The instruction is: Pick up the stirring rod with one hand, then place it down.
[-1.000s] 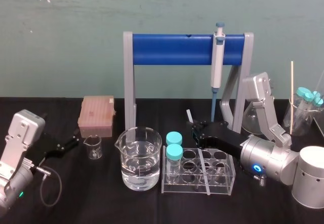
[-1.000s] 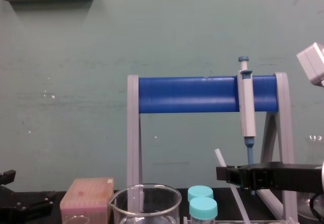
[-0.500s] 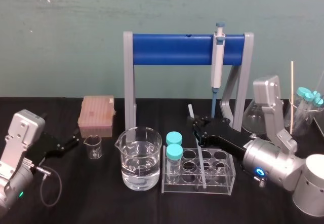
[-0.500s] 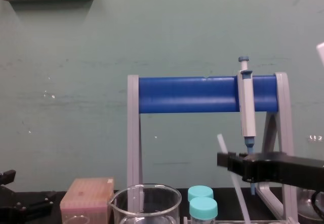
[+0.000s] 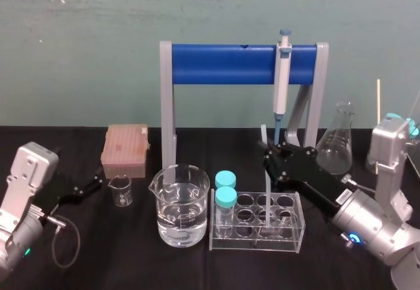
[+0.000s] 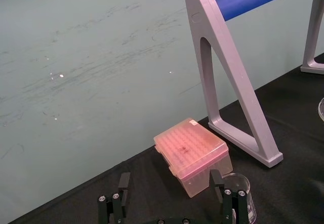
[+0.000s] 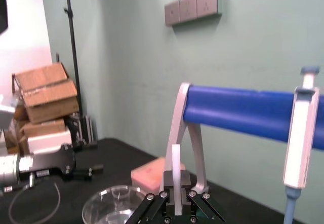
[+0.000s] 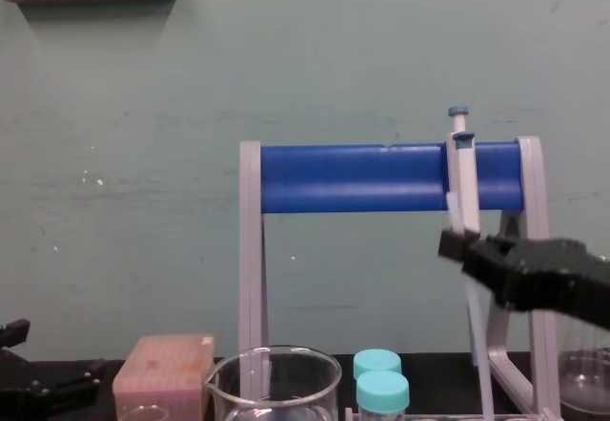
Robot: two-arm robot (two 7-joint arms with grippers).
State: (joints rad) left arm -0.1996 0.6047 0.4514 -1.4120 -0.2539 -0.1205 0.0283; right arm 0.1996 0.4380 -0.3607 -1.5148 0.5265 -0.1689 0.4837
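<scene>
**Stirring rod** (image 5: 267,201): a thin, straight, translucent whitish rod, held nearly upright, its top leaning slightly toward the robot's left. The black right gripper (image 5: 269,161) grips its upper part, with the fingers (image 7: 184,180) closed on either side. The rod's lower part runs down into the clear test-tube rack (image 5: 289,236). Whether its tip rests in a well is unclear.

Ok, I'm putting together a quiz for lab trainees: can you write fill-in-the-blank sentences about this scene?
1. The right hand is shut on the ____.
2. The pipette hangs on the ____ stand.
3. The clear rack holds ____ teal-capped tubes.
4. The left hand sits open near the pink ____.
Missing: stirring rod; blue; two; box.
</scene>
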